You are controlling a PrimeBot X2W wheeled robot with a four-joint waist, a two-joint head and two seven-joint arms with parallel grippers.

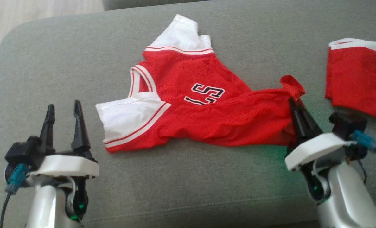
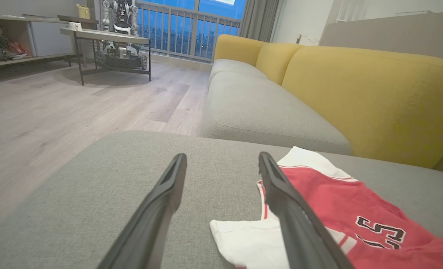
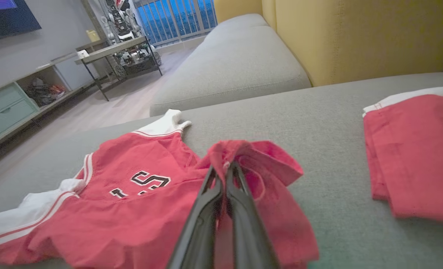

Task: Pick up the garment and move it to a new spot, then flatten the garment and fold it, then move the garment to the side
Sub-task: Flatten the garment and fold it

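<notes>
Right jaws pinch the red shirt (image 1: 213,122); left jaws are spread apart near the left edge of the grey sofa seat (image 1: 175,183), by the wood floor (image 2: 75,108).

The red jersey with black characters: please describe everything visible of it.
The red jersey looks like thin mesh fabric, with white sleeves, red-and-white striped trim at the collar and sleeve seams, and black, white-outlined characters on the chest. It lies crumpled on the grey cushion. The right gripper has its jaws shut on a bunched bit of its lower end. The left gripper is open and holds nothing.
</notes>
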